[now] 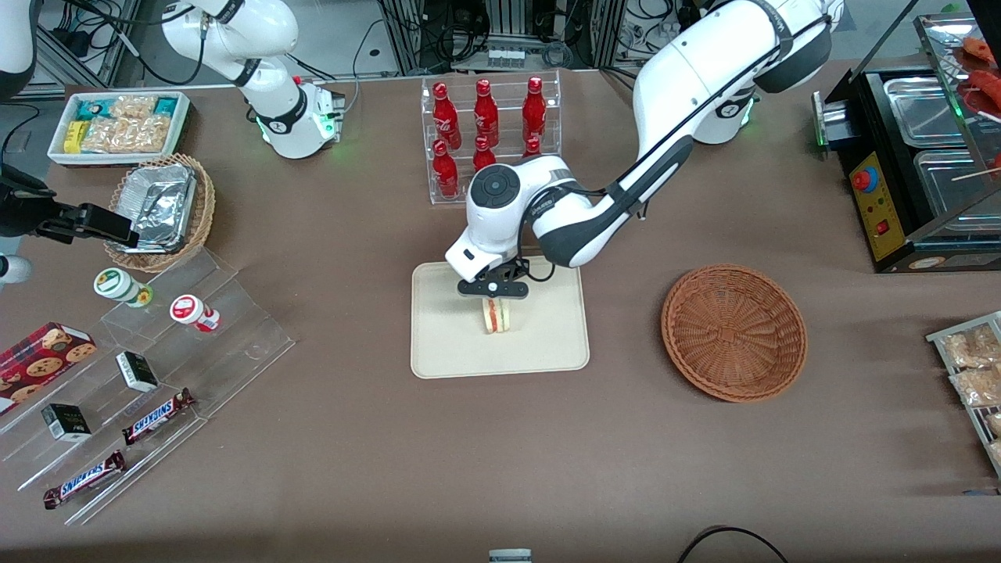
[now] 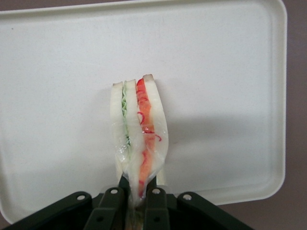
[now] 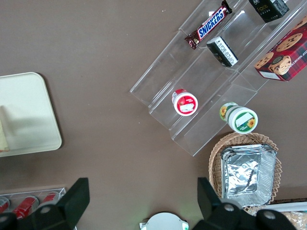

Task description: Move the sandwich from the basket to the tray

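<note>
Sandwich [image 2: 139, 134] hangs upright over tray [image 2: 230, 96], pinched by gripper [image 2: 137, 191].

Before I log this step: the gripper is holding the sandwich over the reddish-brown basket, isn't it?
Not quite: the gripper is shut on the sandwich, but over the tray, not the basket, which sits apart toward the working arm's end. The front view shows this.

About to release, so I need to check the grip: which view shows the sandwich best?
The left wrist view: the sandwich fills it, pinched by the gripper over the tray. The front view shows it small under the gripper; the right wrist view catches only an edge.
</note>
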